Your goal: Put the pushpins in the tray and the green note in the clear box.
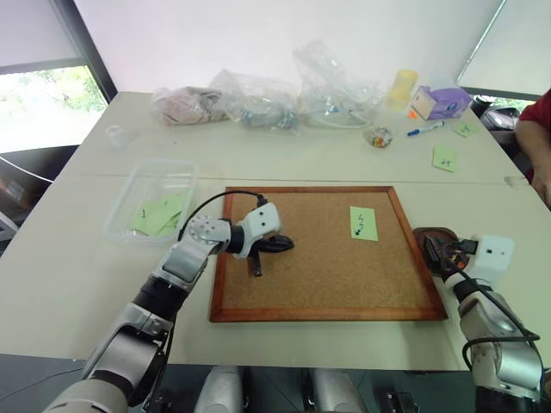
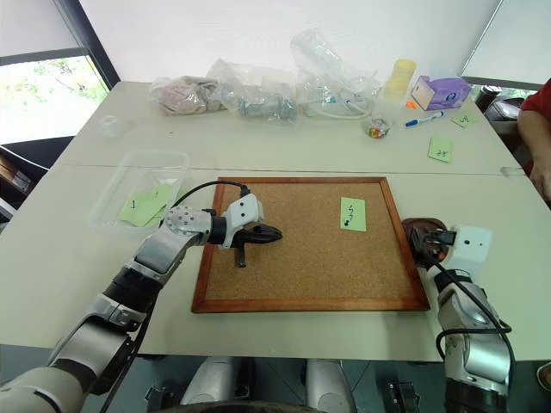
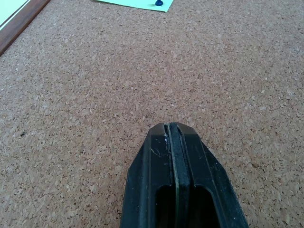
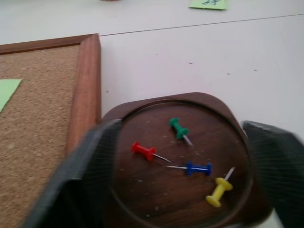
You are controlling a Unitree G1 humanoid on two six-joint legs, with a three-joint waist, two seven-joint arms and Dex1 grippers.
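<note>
Cork surface of the board (image 1: 327, 258) lies in a wooden frame on the white table (image 1: 69, 275). One green note (image 1: 363, 223) is on the cork toward the far right part of the board, with a dark pin (image 1: 356, 231) at its lower edge; in the left wrist view the pin (image 3: 159, 3) reads as blue. Black marks on the note, not legible.

Left gripper (image 1: 277, 245): over the left part of the cork, pointing right toward the note but well apart from it. Fingers (image 3: 190, 180) pressed together, nothing between them.

Right gripper (image 4: 185, 190): just off the right edge of the board, over the brown tray (image 4: 142, 107). Fingers (image 4: 85, 175) spread wide, one on each side of the tray, holding nothing. The tray sits on the table beside the board's frame. In it lie four pins: red (image 4: 144, 150), green (image 4: 178, 128), blue (image 4: 198, 168), yellow (image 4: 217, 191). All lie flat and separate, except that the red pin's tip comes close to the blue one.

Clear box (image 1: 118, 211): on the table left of the board, near but not touching it. Green notes (image 1: 159, 215) already lie inside.

Far side of the table: clear plastic bags (image 1: 258, 99), a purple pack of tissues, a marker (image 1: 426, 129), two more green notes (image 1: 445, 158).
</note>
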